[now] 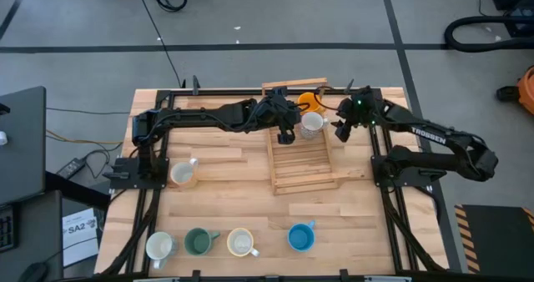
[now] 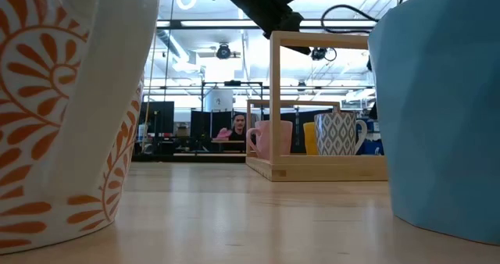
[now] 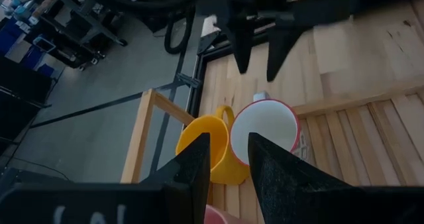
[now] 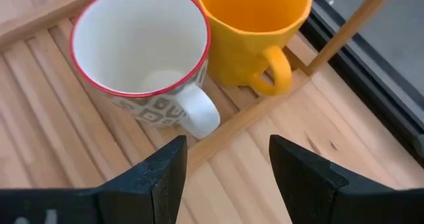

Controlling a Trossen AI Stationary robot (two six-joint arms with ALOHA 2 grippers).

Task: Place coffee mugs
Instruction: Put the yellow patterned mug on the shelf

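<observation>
The right gripper (image 4: 228, 168) is open and empty. The patterned mug (image 4: 142, 55) and the orange mug (image 4: 255, 32) sit just ahead of it in the wooden rack (image 1: 304, 161). A bump could tip them. The left gripper (image 3: 228, 161) is open too, above them. The pink mug (image 2: 272, 139) is hidden in the high view.
</observation>
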